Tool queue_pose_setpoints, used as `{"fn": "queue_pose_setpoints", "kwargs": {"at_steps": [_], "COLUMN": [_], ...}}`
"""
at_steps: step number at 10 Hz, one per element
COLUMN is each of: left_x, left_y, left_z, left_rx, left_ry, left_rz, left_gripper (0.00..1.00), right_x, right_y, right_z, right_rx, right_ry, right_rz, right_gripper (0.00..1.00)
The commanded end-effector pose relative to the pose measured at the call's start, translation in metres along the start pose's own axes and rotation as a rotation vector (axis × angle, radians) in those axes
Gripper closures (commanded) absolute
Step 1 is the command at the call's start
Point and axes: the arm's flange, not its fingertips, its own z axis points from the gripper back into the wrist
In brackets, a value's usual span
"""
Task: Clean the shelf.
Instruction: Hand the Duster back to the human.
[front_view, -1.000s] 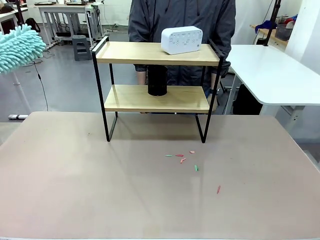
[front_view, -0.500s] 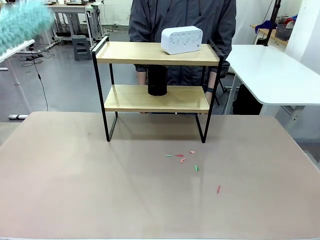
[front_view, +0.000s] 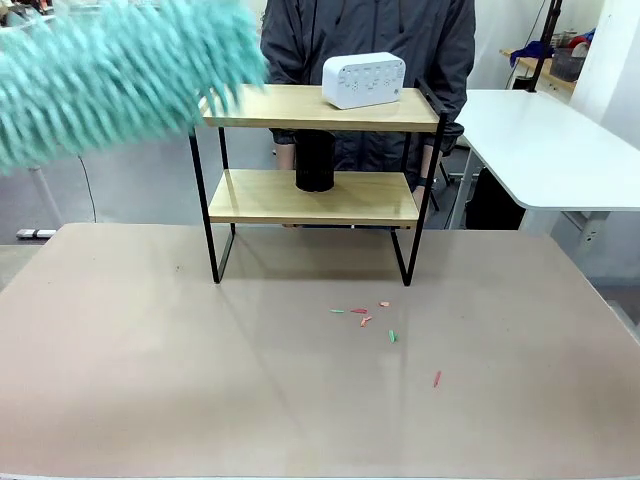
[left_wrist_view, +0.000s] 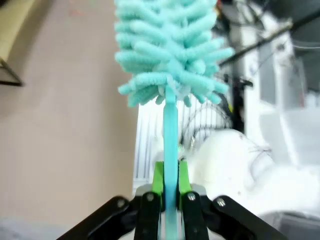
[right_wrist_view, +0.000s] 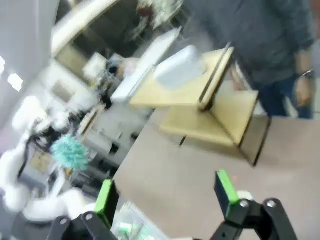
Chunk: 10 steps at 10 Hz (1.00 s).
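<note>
The duster (front_view: 110, 80) has swung in from the upper left and now lies, blurred, across the left end of the shelf (front_view: 270, 105), with its thin handle pinched between the green pads of the left hand (left_wrist_view: 170, 177). The shelf stands at the far side of the bench (front_view: 150, 380) in front of a person (front_view: 300, 40); a white box (front_view: 364, 79) sits on its top board, a black cylinder (front_view: 314, 160) on the lower one, and small red and green scraps (front_view: 362, 318) lie on the bench before it. The right hand (right_wrist_view: 165, 195) hangs spread with nothing between its fingers.
</note>
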Motion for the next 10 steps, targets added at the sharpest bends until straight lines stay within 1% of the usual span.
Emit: {"fn": "queue_pose_setpoints", "kwargs": {"at_steps": [1, 2, 3, 4, 5, 6, 7, 8, 9, 10], "left_x": [0.02, -0.003, 0.029, 0.029, 0.034, 0.065, 0.097, 0.129, 0.149, 0.171], "left_y": [0.014, 0.021, 0.007, 0.007, 0.018, 0.02, 0.021, 0.026, 0.03, 0.037], "left_z": [-0.035, -0.036, -0.028, -0.028, -0.045, -0.053, -0.059, -0.067, -0.072, -0.077], "left_rx": [-0.03, 0.047, -0.048, -0.048, -0.043, -0.016, -0.017, 0.006, -0.011, -0.04], "left_ry": [0.221, 0.24, 0.131, 0.131, 0.224, 0.259, 0.283, 0.321, 0.346, 0.364], "left_rz": [-0.156, -0.014, -0.063, -0.063, -0.057, -0.144, -0.224, -0.22, -0.251, -0.268], "left_gripper": [0.88, 0.88, 0.88, 0.88, 0.88, 0.88, 0.88, 0.88, 0.88, 0.88], "right_x": [-0.064, 0.0, 0.0, -0.038, -0.033, -0.008, 0.011, 0.018, 0.013, 0.0], "right_y": [0.009, 0.0, 0.0, 0.007, -0.001, 0.008, 0.018, 0.033, 0.044, 0.056], "right_z": [0.011, 0.0, 0.0, -0.007, -0.005, -0.05, -0.098, -0.147, -0.19, -0.224], "right_rx": [0.01, 0.0, 0.0, 0.027, -0.005, 0.11, 0.18, 0.251, 0.268, 0.319], "right_ry": [0.165, 0.0, 0.0, 0.1, 0.127, 0.262, 0.364, 0.489, 0.6, 0.684], "right_rz": [0.113, 0.0, 0.0, 0.032, -0.009, 0.096, 0.146, 0.192, 0.222, 0.255], "right_gripper": [0.0, 0.0, 0.0, 0.0, 0.0, 0.0, 0.0, 0.0, 0.0, 0.0]}}
